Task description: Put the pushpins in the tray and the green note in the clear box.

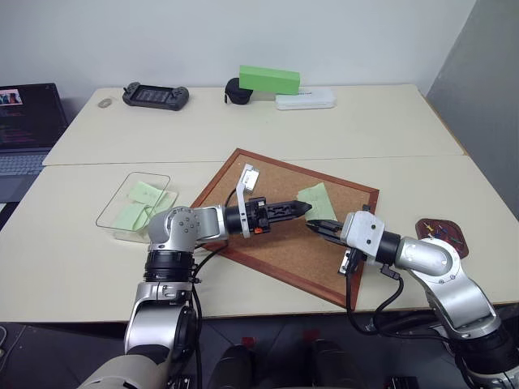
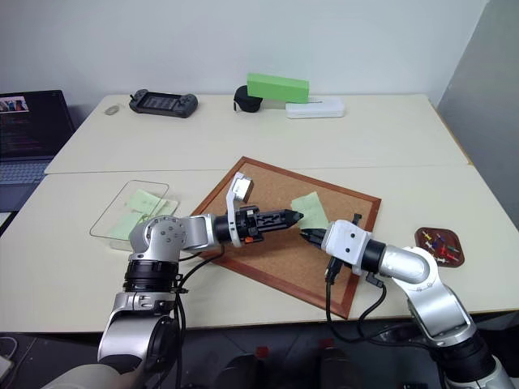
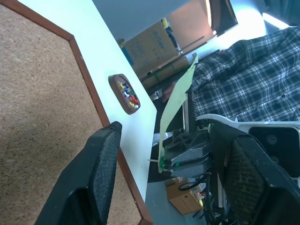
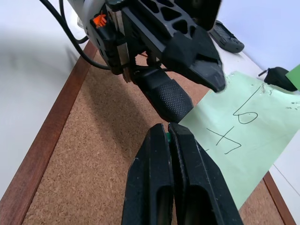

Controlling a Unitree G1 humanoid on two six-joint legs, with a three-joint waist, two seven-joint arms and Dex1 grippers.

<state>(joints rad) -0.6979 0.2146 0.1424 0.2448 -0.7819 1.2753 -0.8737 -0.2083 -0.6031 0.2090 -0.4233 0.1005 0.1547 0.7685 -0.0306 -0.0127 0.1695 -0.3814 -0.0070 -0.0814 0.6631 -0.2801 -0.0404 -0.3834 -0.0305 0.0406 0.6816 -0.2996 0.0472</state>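
Over the corkboard (image 1: 276, 235) – right gripper (image 4: 168, 133) pinches green pin and green note (image 4: 243, 136); left gripper (image 2: 296, 215) open

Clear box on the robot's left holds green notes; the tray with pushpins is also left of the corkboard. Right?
No. The tray with pushpins lies to the robot's right of the corkboard, as the left eye view shows. The clear box on the left does hold green notes.
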